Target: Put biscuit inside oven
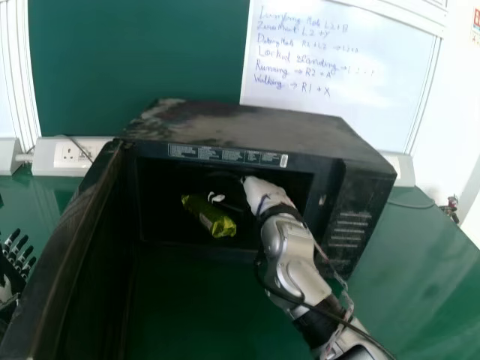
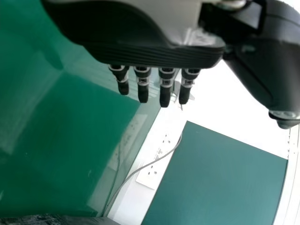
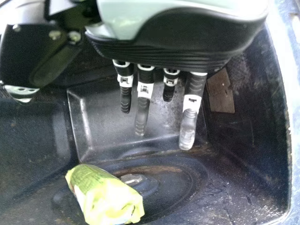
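The biscuit packet [image 1: 209, 216], yellow-green, lies on the floor of the black oven [image 1: 255, 135], whose door stands open at the left. In the head view my right hand [image 1: 262, 193] is inside the oven, to the right of the packet and apart from it. The right wrist view shows the right hand [image 3: 187, 126] with its fingers extended and holding nothing, and the packet [image 3: 105, 194] lying free on the oven floor. My left hand [image 1: 15, 259] is outside, left of the oven door, fingers straight; the left wrist view shows the same hand [image 2: 165, 86] empty.
The open oven door [image 1: 64, 247] stands between my left hand and the cavity. Oven side walls [image 3: 253, 117] rise close around my right hand. A cable runs along my right arm. The green table [image 1: 420, 262] extends right, with wall sockets [image 1: 75, 154] behind.
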### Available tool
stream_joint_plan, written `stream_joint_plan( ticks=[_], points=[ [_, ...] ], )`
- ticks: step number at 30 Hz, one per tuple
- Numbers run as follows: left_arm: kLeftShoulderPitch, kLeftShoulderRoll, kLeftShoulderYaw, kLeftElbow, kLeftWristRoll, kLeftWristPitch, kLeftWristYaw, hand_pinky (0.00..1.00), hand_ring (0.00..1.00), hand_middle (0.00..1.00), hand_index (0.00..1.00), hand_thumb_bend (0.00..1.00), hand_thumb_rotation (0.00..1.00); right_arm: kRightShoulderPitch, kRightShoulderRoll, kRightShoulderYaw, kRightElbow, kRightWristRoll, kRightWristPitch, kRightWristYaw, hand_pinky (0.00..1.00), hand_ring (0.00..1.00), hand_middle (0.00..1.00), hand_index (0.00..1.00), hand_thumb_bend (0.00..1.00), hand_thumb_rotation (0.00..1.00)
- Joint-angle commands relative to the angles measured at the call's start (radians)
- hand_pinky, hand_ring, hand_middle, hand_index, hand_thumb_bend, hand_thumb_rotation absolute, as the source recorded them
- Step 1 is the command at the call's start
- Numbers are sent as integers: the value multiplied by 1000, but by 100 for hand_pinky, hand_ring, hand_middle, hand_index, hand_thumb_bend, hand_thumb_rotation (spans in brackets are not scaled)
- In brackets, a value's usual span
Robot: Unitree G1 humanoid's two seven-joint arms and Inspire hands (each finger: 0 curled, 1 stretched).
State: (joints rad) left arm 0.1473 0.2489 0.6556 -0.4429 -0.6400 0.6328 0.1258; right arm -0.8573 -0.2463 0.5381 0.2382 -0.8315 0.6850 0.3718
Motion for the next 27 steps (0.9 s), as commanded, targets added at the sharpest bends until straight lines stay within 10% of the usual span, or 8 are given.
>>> stream_joint_plan(
  ticks=[1,10,20,27],
  points=[
    [-11,8,-3,6,2,-8,-8,69,73,75,49,51,5,28,-18,-10,-40,-8,7,14,51,72,79,86,96,52],
    [-15,12,-9,21,15,-20,-17,70,74,75,49,51,5,160,-20,-80,-227,9,24,9,58,75,84,90,88,46],
    [-25,8,-11,27,16,-16,-14,70,74,76,50,51,5,282,-32,-149,-354,42,-62,-51,34,51,65,83,88,31],
    [-30,5,-20,24,26,-17,-6,69,72,74,49,51,5,346,-66,-183,-423,51,-93,-31,49,65,74,80,86,30]
  ],
)
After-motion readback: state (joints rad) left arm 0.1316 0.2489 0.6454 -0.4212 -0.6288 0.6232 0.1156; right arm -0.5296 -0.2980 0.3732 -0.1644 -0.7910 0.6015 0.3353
